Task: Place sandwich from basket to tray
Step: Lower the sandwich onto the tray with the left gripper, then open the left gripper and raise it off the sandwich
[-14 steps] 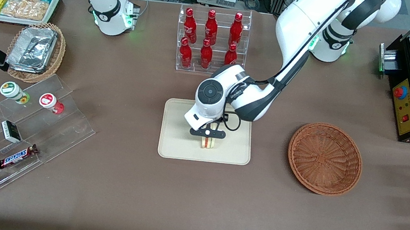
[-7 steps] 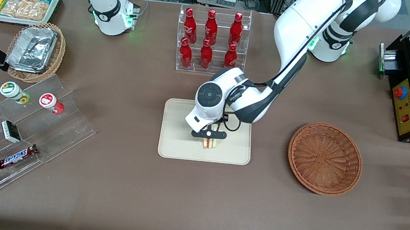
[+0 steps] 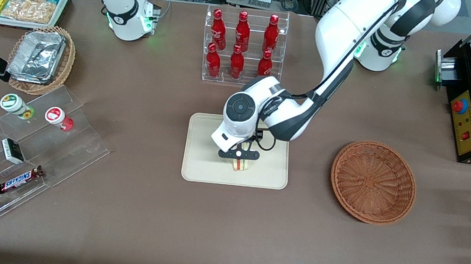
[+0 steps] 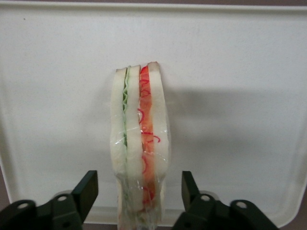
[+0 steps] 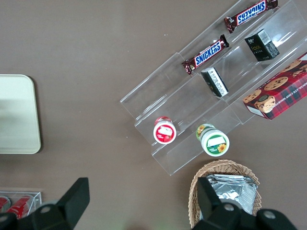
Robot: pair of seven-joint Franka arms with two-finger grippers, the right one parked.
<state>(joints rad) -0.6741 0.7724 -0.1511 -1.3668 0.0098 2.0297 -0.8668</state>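
Here the black two-finger gripper [image 4: 139,191], at frame centre in the front view, stands open astride the plastic-wrapped triangular white-bread sandwich [image 4: 139,143] on the cream rectangular tray [image 3: 202,164]; the placing looks done, and a straight lift clear comes next.

Red bottles [image 3: 241,48], candy bars [image 3: 20,178], foil containers [image 3: 37,56]

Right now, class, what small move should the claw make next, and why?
Probably lift straight up. The sandwich stands on edge on the tray, and the claw is open, fingers clear on both sides; the basket is empty.
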